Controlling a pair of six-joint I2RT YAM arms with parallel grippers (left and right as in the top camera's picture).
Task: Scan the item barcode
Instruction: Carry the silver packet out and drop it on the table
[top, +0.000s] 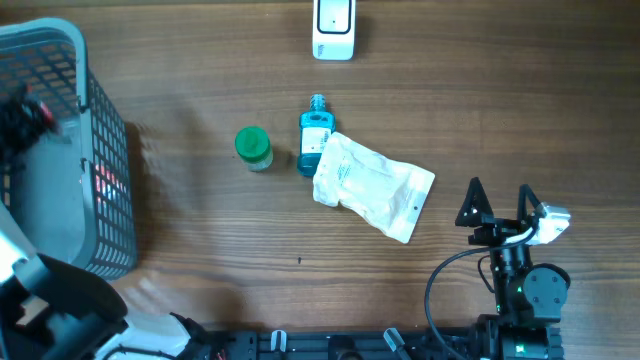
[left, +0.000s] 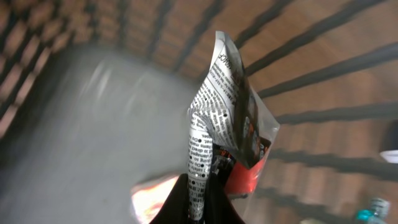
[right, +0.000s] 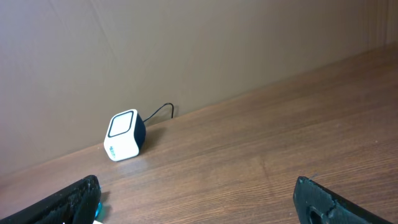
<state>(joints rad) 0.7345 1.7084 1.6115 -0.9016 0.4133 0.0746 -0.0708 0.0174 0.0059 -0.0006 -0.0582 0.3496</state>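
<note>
- The printed packet (left: 217, 118) is inside the grey basket (top: 105, 190), at the left end of the surface. The left gripper (left: 200, 202) has its jaws pinching it.
- The scanner (top: 333, 28) stands at the far edge of the wood-grain surface (top: 200, 250), with a plain tan wall (right: 186, 50) behind it.
- A green-capped jar (top: 252, 147), blue bottle (top: 314, 140) and white pouch (top: 372, 185) sit mid-surface, and the bottle touches the pouch.
- The right gripper (top: 500, 202) is at the near edge, jaws spread.

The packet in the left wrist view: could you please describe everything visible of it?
The packet is a crumpled, thin plastic sachet, white with dense black print, partly clear, with red-orange showing near the jaws on its right side. It hangs down, pinched at its upper end by the shut left tool, inside the grey basket. Blurred; no barcode readable.
</note>
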